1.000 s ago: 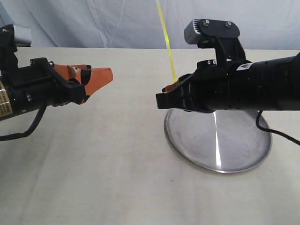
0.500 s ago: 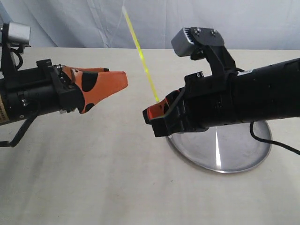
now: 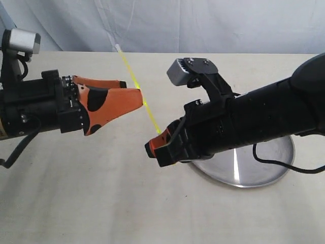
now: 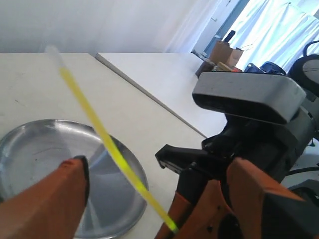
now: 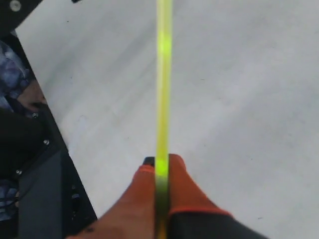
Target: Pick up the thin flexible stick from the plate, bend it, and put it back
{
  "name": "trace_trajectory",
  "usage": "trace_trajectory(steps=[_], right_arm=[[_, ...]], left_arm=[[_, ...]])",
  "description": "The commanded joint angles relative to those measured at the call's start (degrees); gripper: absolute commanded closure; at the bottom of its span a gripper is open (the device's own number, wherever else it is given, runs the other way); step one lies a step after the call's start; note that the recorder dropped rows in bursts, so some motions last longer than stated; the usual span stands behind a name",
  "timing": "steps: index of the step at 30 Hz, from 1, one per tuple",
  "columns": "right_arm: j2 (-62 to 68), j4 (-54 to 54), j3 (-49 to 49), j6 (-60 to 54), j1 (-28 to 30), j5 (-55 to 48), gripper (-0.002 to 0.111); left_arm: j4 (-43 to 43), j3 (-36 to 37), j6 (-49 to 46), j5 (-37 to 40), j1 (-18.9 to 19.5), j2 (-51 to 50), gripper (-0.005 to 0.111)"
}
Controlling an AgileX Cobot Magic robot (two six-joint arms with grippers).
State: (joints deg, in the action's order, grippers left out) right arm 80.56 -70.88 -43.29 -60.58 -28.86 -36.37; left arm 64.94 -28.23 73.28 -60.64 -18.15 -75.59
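Observation:
The thin yellow stick (image 3: 131, 73) slants up and to the left over the table, its paler end uppermost. My right gripper (image 3: 154, 147) is shut on its lower end, left of the silver plate (image 3: 264, 168). In the right wrist view the stick (image 5: 163, 74) runs straight out from the closed orange fingertips (image 5: 160, 164). My left gripper (image 3: 131, 90) is open at the stick's middle height. In the left wrist view the stick (image 4: 94, 119) crosses the gap of the left gripper (image 4: 157, 164), touching neither finger, with the plate (image 4: 40, 149) behind.
Beige tabletop all round, a pale cloth backdrop behind it. The right arm's black body (image 3: 254, 122) hangs over the plate's left half. A white glare streak (image 3: 236, 162) lies on the plate. A second table (image 4: 164, 84) and room clutter show in the left wrist view.
My right gripper has carried the stick leftward and lower, off the plate, tilting its top to the left. My left gripper has moved right until the stick lies between its open fingers.

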Motion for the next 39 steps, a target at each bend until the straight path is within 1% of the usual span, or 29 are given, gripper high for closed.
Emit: trace_trajectory(steps=[1,4,9,14,17,19,20,22,26,30,34,37,39], right_arm=[[-0.1,-0.5,0.1,-0.5,0.1,-1.6,0.109],[-0.1,-0.5,0.1,-1.1,0.1,-5.7,0.109],[-0.1,-0.4,0.1,-1.2,0.1,-6.3,0.109],[-0.1,-0.7,0.1,-3.5,0.1,-12.0,0.109],[-0.1,-2.1,0.1,-5.3,0.1,-13.6,0.109],[-0.1,-2.7,0.1,-5.4,0.1,-13.3,0.109],[-0.1,-2.7,0.1,-5.4,0.1,-13.0,0.109],[-0.1,-2.7,0.1,-5.3,0.1,-12.9,0.109],[-0.1,-4.2,0.1,-4.3,0.1,-15.2,0.109],[-0.1,-5.2,0.1,-4.3,0.1,-16.8,0.109],[-0.1,-5.1,0.1,-4.3,0.1,-14.3,0.109],[-0.1,-3.7,0.1,-4.3,0.1,-10.3,0.109],[-0.1,-1.8,0.1,-2.4,0.1,-4.7,0.109]], left_arm=[[0.0,0.1,0.0,3.8,-0.1,-0.1,0.033],[0.0,0.1,0.0,4.9,-0.1,-0.1,0.033],[0.0,0.1,0.0,4.9,-0.1,-0.1,0.033],[0.0,0.1,0.0,4.9,-0.1,-0.1,0.033],[0.0,0.1,0.0,4.9,-0.1,-0.1,0.036],[0.0,0.1,0.0,4.9,-0.1,-0.1,0.045],[0.0,0.1,0.0,4.9,-0.1,-0.1,0.052],[0.7,0.1,-0.9,4.9,-0.1,-0.1,0.067],[2.6,0.1,-6.4,5.5,-0.1,-0.1,0.105],[2.5,0.1,-7.3,7.0,-0.1,-0.1,0.107],[2.4,0.1,-7.3,6.5,-0.1,-0.1,0.107],[1.5,0.1,-7.3,5.6,-0.1,-0.1,0.107],[0.8,0.1,-8.0,5.7,-0.1,-0.1,0.106]])
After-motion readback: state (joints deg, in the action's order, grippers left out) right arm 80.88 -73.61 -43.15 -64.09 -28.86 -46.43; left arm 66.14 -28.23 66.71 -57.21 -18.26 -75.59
